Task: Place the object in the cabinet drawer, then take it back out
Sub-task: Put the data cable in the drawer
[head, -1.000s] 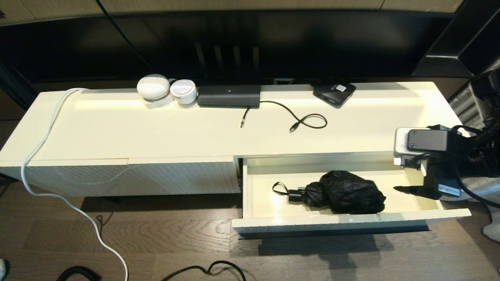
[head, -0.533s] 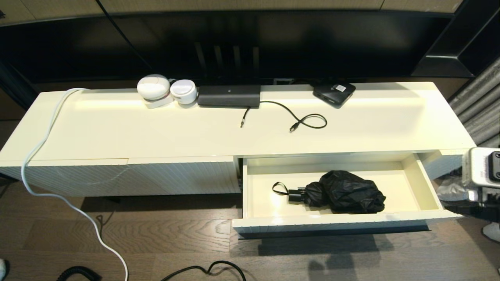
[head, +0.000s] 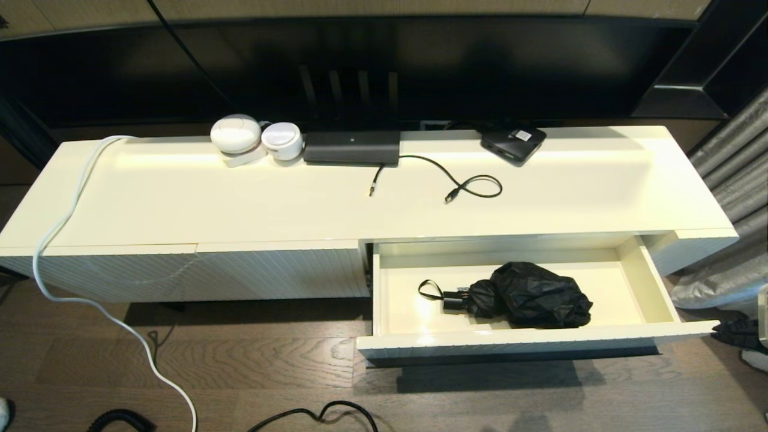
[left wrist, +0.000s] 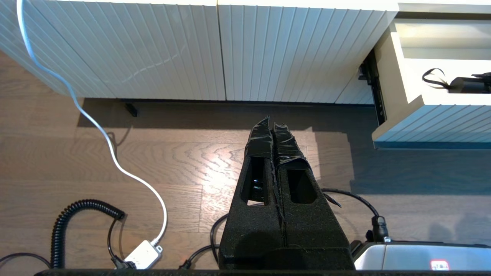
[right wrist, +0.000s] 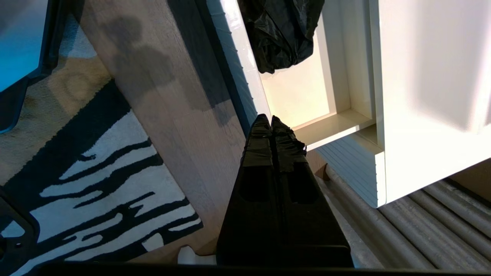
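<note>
your cabinet drawer (head: 654, 288) stands pulled out from the right half of the long cream cabinet (head: 360, 198), its ribbed front facing the wood floor (head: 270, 366). the object, a folded black umbrella (head: 528, 295), lies inside on the drawer's smooth cream floor, about the middle and a little toward the right, with its handle and wrist strap (head: 429, 290) pointing left. nothing touches it.

your right gripper (right wrist: 270, 120) is outside the drawer, off its right front corner and above the floor. its two black taped fingers (right wrist: 259, 145) are pressed flat together and grip nothing. in the right wrist view the tips sit just beside the drawer's end wall, and the umbrella's black fabric (right wrist: 282, 34) is well apart from them, further along the drawer. in the head view only a dark scrap of that arm shows at the far right edge, below the drawer's corner.

your left gripper (left wrist: 271, 122) hangs parked over the floor in front of the closed ribbed panels (left wrist: 191, 50), fingers closed together and empty, with the drawer's left corner off to one side.

on the cabinet top you have two white round devices (head: 255, 139), a flat black box (head: 351, 147), a loose black cable (head: 462, 183) and a small black box (head: 513, 144). a white cord (head: 60, 228) trails off the left end to the floor.
</note>
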Controlling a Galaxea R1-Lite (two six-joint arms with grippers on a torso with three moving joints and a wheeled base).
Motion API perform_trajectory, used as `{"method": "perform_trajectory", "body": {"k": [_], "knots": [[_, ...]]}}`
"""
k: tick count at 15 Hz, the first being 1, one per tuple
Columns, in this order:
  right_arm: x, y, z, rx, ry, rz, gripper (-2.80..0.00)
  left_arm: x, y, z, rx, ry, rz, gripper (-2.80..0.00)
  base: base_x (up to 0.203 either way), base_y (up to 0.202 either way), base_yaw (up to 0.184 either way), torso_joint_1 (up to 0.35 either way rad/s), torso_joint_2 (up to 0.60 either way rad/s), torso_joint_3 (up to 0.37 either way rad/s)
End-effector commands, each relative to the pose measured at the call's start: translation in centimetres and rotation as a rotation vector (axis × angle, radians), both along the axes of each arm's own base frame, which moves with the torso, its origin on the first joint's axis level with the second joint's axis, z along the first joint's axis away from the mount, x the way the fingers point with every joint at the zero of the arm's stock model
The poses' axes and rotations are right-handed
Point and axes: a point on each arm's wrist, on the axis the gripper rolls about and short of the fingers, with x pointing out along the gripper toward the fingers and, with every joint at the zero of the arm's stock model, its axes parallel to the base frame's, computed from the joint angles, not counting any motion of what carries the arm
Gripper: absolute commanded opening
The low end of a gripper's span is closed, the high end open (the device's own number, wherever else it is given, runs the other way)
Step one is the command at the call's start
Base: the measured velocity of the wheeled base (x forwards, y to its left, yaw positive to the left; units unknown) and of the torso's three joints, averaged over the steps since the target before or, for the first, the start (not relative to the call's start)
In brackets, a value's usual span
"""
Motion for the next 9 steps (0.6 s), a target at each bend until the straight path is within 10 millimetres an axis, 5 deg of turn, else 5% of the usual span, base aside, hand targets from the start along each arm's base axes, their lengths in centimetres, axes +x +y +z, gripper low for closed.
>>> {"method": "perform_trajectory", "body": {"k": [1,9], "knots": [[-1.0,-0.1,-0.8,-0.007,0.007,0.021,-2.80,0.0,0.0,0.0,-0.001,0.000,-0.002,-2.80,0.000,0.000,0.000,0.000,0.00,0.000],[-1.7,1.6,-2.4,0.007,0.020,0.168,-2.80,0.0,0.0,0.0,-0.001,0.000,-0.001,-2.80,0.000,0.000,0.000,0.000,0.00,0.000]]}}
